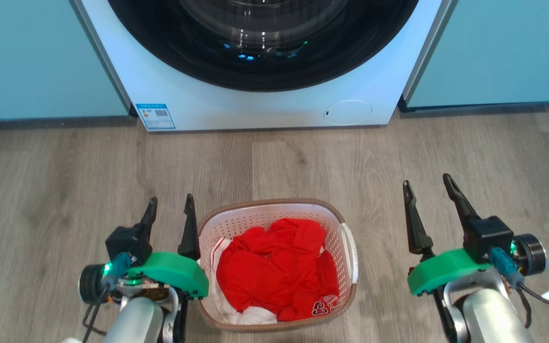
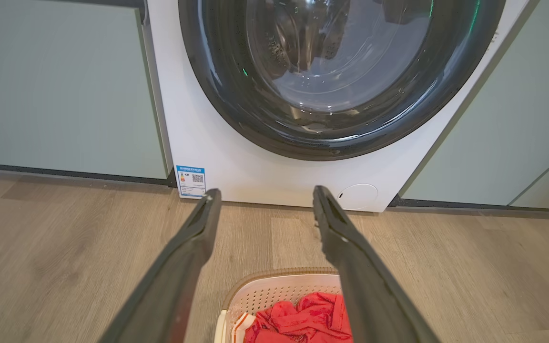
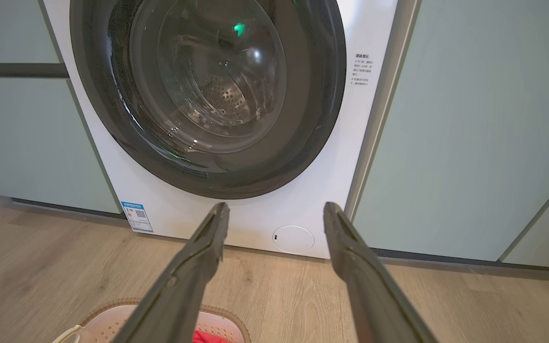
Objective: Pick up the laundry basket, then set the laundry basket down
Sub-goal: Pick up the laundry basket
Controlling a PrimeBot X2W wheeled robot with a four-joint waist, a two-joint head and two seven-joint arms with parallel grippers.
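Jaws of both grippers are spread and empty. The left gripper (image 1: 171,199) has its inner finger just beside the left rim of the basket (image 1: 269,204); contact cannot be told. The right gripper (image 1: 427,181) is well apart from the basket's right side.

The basket stands on the floor (image 1: 303,157) between the two arms, near the robot and apart from the washer (image 1: 255,112). It holds a crumpled red garment (image 1: 277,271) over some white cloth.

Handling, as judged:
- **Weight:** the load is soft and probably light.
- **Walls:** they are thin and perforated, so they will likely flex if squeezed.
- **Grip surface:** smooth plastic may slip between narrow fingers.
- **Hold:** the best points are the white handle (image 1: 350,252) on the right and its twin on the left, one gripper to each, so the basket rises level. The woven-look rim is the fallback.

The floor is flat wood-look plank, and the basket may slide on it if nudged sideways. The washer's round dark door is shut. Pale green cabinets (image 1: 41,57) flank the washer above a dark plinth.
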